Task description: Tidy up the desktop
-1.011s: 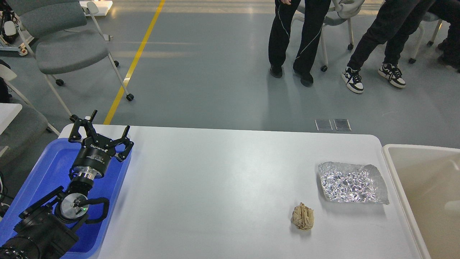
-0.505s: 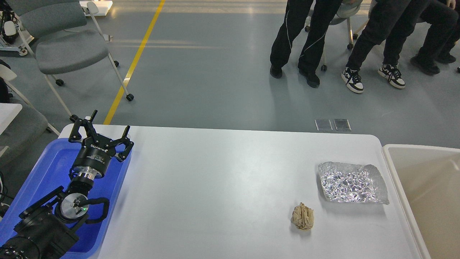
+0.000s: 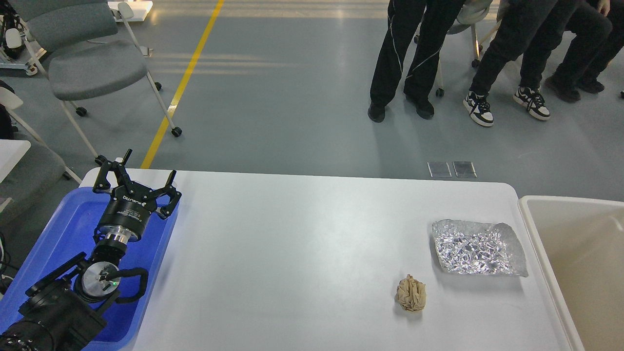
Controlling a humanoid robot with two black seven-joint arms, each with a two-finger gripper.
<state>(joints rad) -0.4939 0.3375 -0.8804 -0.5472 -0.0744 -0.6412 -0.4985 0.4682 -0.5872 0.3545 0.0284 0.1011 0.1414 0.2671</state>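
Observation:
The white desktop (image 3: 302, 243) fills the lower part of the head view. A crumpled beige paper ball (image 3: 411, 293) lies on it at the right front. A crinkled sheet of silver foil (image 3: 477, 247) lies flat just behind and right of the ball. My left gripper (image 3: 138, 174) is open and empty, its fingers spread, above the far end of the blue tray (image 3: 58, 234) at the desktop's left edge, far from both items. My right arm and gripper are out of view.
A beige plastic bin (image 3: 575, 253) stands against the desktop's right edge. Grey wheeled chairs (image 3: 92, 68) stand on the floor at the back left. People's legs (image 3: 409, 53) and more chairs are behind the table at the back right.
My left arm has not moved, nor have the paper ball and the foil. Only the people behind the table have shifted their legs.

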